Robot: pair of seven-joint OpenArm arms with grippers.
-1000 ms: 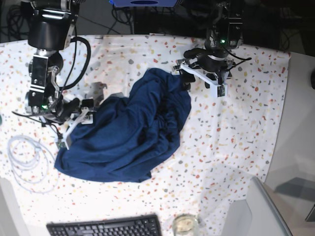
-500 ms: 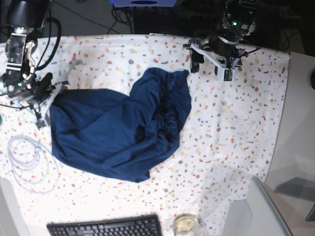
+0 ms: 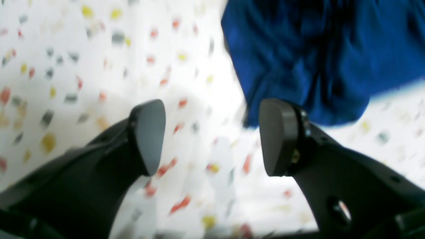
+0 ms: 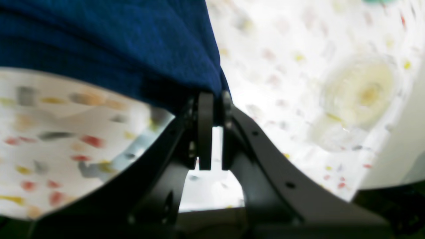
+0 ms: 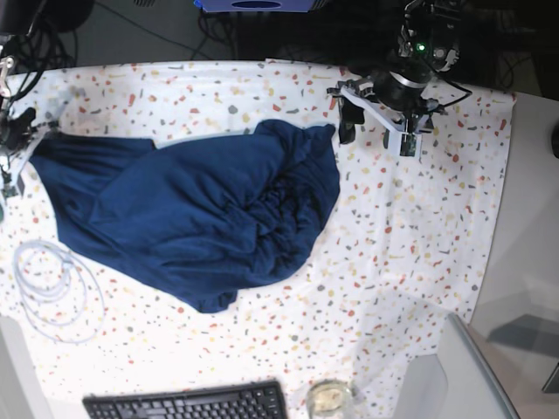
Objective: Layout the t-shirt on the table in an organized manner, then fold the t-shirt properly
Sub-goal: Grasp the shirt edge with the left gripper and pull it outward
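jaws of the right gripper [image 4: 210, 109] are pressed together on a pinch of the t-shirt [image 5: 196, 214], the fabric edge caught between the fingertips; in the base view this gripper [image 5: 19, 140] sits at the far left edge of the table [image 5: 410, 227]. jaws of the left gripper [image 3: 212, 136] stand spread with nothing between them, only speckled cloth below; in the base view it [image 5: 377, 127] hovers just beside the garment's upper right corner, apart from it.

t-shirt [image 3: 318, 56]: dark navy, no print, drawn out into a long strip toward the left edge, bunched into tight folds right of its middle, with a loose point hanging toward the near side. it lies on the left and middle of the table and is far from flat.

edges and room: open speckled surface lies right of and below the garment. a coil of white cable [image 5: 52, 288] lies near the left edge, just below the stretched cloth. a black keyboard [image 5: 188, 403] and a glass jar [image 5: 329, 399] sit at the near edge. a plain grey surface [image 5: 533, 236] borders the right side.

no readable writing or labels.
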